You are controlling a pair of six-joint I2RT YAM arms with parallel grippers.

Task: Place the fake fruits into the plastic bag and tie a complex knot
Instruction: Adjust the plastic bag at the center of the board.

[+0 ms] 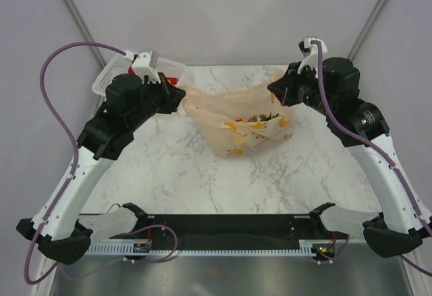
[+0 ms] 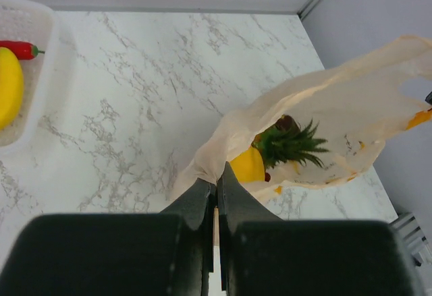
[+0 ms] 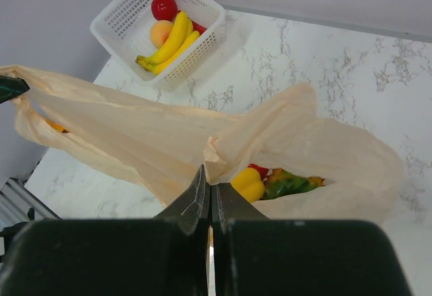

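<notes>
The peach plastic bag [image 1: 246, 124] hangs stretched between both grippers above the marble table. My left gripper [image 1: 181, 95] is shut on the bag's left handle strip [image 2: 202, 164], and my right gripper [image 1: 273, 88] is shut on a bunched edge of the bag [image 3: 223, 154] at its right side. Through the bag's open mouth I see a yellow bell pepper, a pineapple's green crown, and a red fruit [image 3: 260, 170] beside it. Bananas [image 3: 172, 40], a red apple [image 3: 164, 6] and a peach [image 3: 160, 33] lie in the white basket. No knot is in view.
The white lattice basket [image 1: 111, 77] stands at the table's back left corner, behind my left arm; a red chili [image 2: 20, 49] lies in it too. Grey walls close in the table at the back and sides.
</notes>
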